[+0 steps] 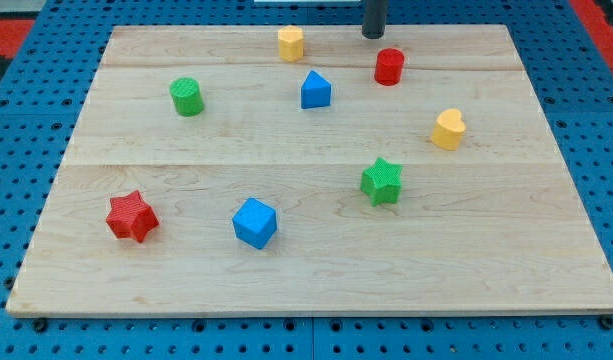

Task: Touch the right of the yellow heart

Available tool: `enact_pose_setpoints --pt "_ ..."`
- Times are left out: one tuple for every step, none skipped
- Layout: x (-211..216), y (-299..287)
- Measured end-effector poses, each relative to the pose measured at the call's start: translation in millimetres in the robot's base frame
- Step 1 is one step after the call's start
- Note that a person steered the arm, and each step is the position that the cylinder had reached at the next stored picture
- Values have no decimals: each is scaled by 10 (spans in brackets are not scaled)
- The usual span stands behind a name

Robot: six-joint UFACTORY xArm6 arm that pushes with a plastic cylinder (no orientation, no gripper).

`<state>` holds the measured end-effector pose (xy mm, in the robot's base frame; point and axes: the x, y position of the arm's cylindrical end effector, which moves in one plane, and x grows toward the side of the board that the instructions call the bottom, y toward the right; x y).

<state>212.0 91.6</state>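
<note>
My tip (373, 36) stood at the view's top edge of the wooden board (316, 270), touching no block; being a bare rod, it had no jaws and held nothing. The red cylinder (389, 67) sat just below it. The yellow heart (448, 129) lay well apart, toward the view's right, above the green star (382, 181).

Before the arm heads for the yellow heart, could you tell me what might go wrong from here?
My tip is at the view's top, just above the red cylinder, which lies roughly between it and the yellow heart. A straight run could knock that cylinder. The heart's right side faces away from the tip, so a direct approach may strike its top or left and shove it instead.
</note>
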Motion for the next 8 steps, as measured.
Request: enact_pose_setpoints --pt "663 71" --pt "724 80" --pt "1526 276" --pt "1646 288" --pt "1616 288" --pt "1442 357" --pt "1247 672" --pt "1107 952"
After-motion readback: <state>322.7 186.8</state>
